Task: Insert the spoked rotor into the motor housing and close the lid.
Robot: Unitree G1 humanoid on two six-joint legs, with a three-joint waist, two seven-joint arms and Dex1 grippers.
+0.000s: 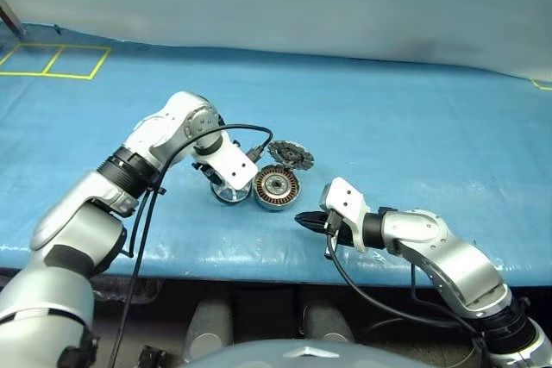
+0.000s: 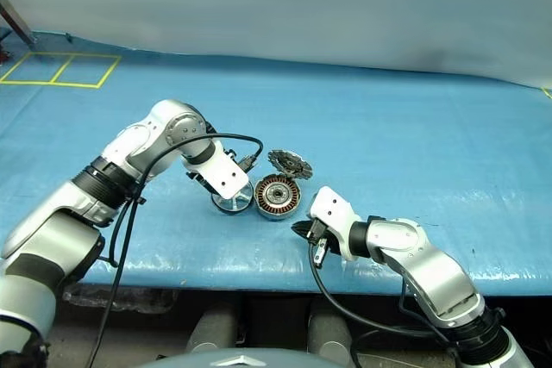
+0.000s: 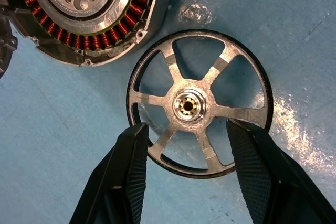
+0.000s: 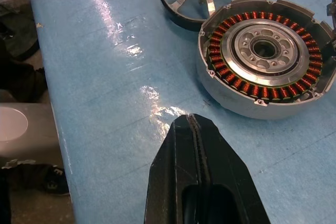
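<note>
The spoked rotor lies flat on the blue table, dark rim around silver spokes and hub. My left gripper points down over it, open, one finger at each side of the rim. Whether the fingers touch the rim I cannot tell. Right beside the rotor sits the motor housing, its copper windings and silver centre uncovered. The grey lid stands swung up at the housing's far edge. My right gripper is shut and holds nothing. It hovers near the table's front, a little short of the housing.
Yellow tape squares mark the table's far left corner. The table's front edge runs just below both grippers. A black cable loops from the left wrist above the rotor.
</note>
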